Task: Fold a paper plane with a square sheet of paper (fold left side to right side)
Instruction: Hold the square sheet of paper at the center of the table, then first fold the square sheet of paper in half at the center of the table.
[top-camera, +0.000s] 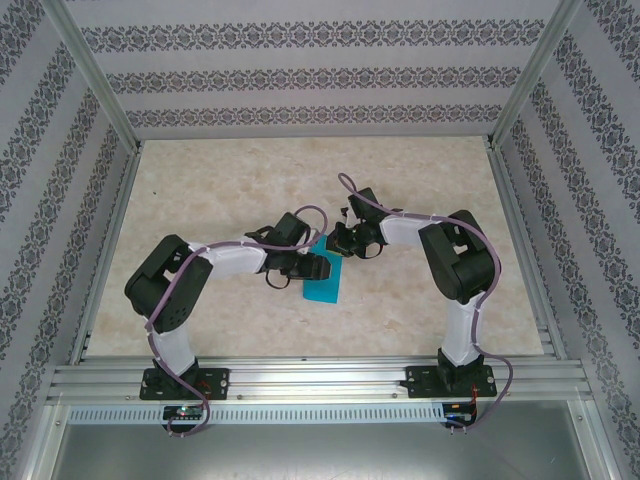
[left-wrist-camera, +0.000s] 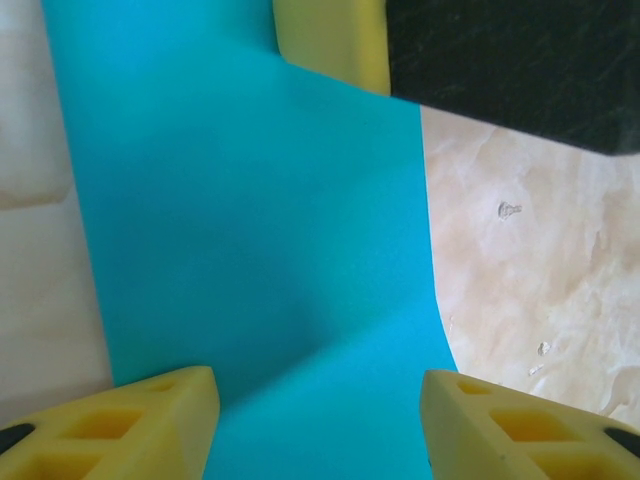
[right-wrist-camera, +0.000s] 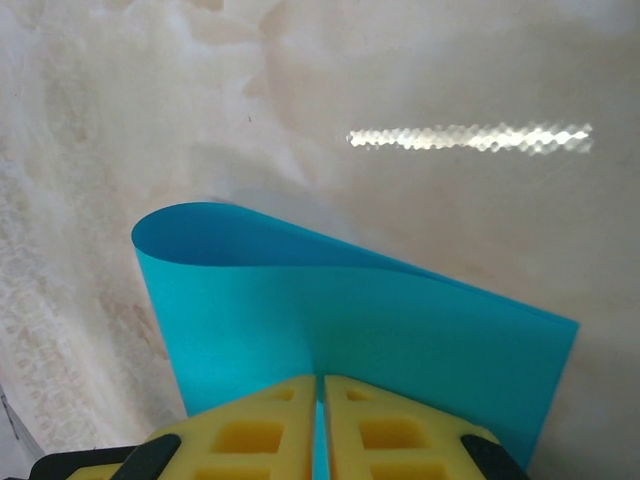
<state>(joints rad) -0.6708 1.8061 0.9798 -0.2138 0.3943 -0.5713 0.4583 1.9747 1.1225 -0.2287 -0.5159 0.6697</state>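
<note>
Nearest the right wrist lens: yellow pads (right-wrist-camera: 262, 432) of the right jaws, seen pressed together with no gap and pinching the near edge of the square sheet of paper (right-wrist-camera: 400, 340). Beyond them, noted one teal-blue sheet doubled over on itself, upper layer arched above the lower, joined at the left by a rounded, uncreased bend. Lay flatter toward the right, with its far right corner down on the pale marbled surface (right-wrist-camera: 420, 70).

From the left wrist: showed the left jaws open, with two yellow fingertips (left-wrist-camera: 150, 420) set well apart at the bottom of the frame and the sheet spread between and beneath them. Could not tell whether either fingertip touched the paper. Traced the sheet from that gap up to the top of the frame, where one yellow pad and the black body of the right jaws met its far edge.

From above: found the sheet near the middle of the surface, between the two wrists. Placed the left jaws at its left side and the right jaws at its far corner, with the rest of the paper extending toward the arm bases.
</note>
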